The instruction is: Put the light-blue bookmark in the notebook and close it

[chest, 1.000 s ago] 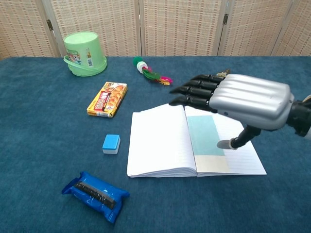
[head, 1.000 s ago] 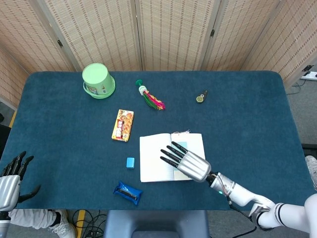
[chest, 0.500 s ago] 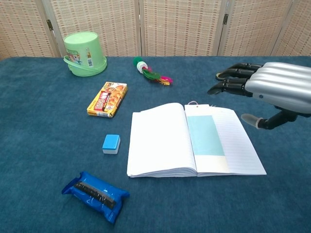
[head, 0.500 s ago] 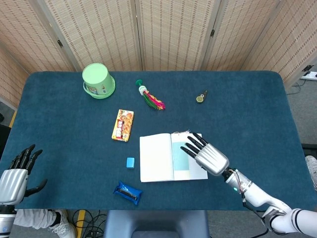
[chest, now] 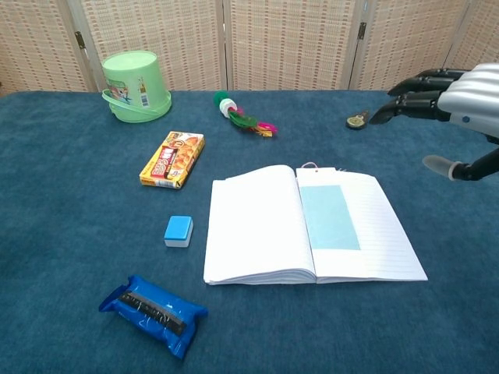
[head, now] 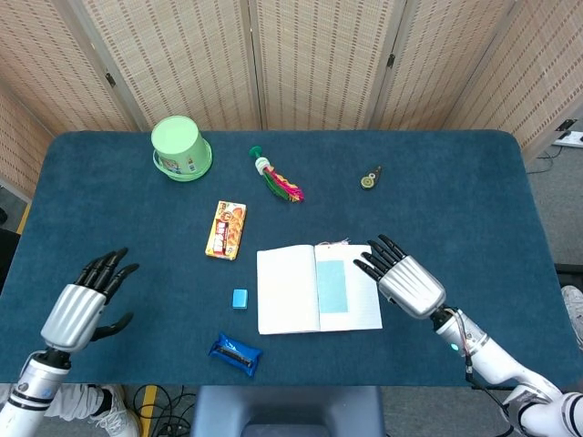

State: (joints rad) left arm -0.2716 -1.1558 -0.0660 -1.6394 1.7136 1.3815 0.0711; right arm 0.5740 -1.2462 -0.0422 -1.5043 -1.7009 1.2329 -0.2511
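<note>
Light-blue bookmark (chest: 330, 217) lies flat inside the open notebook (chest: 257, 230). Both hands, right hand (head: 407, 282) and left hand (head: 84, 305), hover empty, fingers spread. That left cover looks thin and floppy; best lifted by its outer edge.

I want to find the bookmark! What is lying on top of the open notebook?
A light-blue bookmark lies flat on the right page of the notebook, beside the fold. Nothing else rests on the pages. What the bookmark covers cannot be seen.
</note>
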